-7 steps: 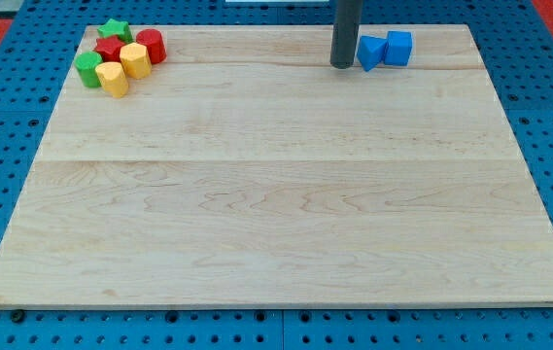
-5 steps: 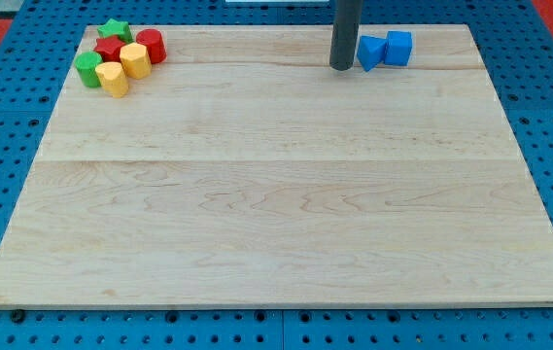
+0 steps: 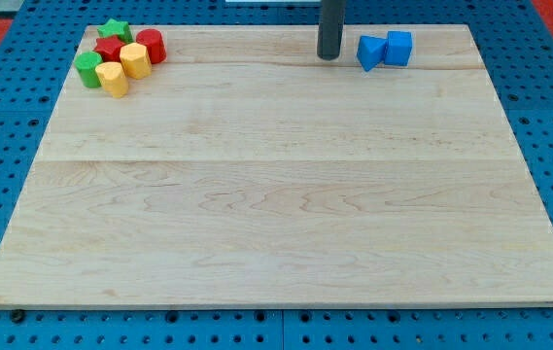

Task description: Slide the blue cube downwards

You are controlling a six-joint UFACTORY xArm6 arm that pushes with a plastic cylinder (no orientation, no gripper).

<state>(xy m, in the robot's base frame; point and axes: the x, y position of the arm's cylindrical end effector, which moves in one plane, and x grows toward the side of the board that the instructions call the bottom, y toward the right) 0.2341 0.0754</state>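
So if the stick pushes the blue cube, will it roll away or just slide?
Probably slide. The blue cube has flat faces and sits flat on the smooth wooden board, so rolling seems unlikely. It looks small and solid, so likely light and stiff. It touches another blue block, which may get nudged too. My tip stands to their left, apart.

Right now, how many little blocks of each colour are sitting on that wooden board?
Blue: 2, the blue cube and a blue wedge-like block touching it
Red: 2, a red cylinder and a red block
Green: 2, a green star and a green cylinder
Yellow: 2, one yellow block and another yellow block
Total: 8
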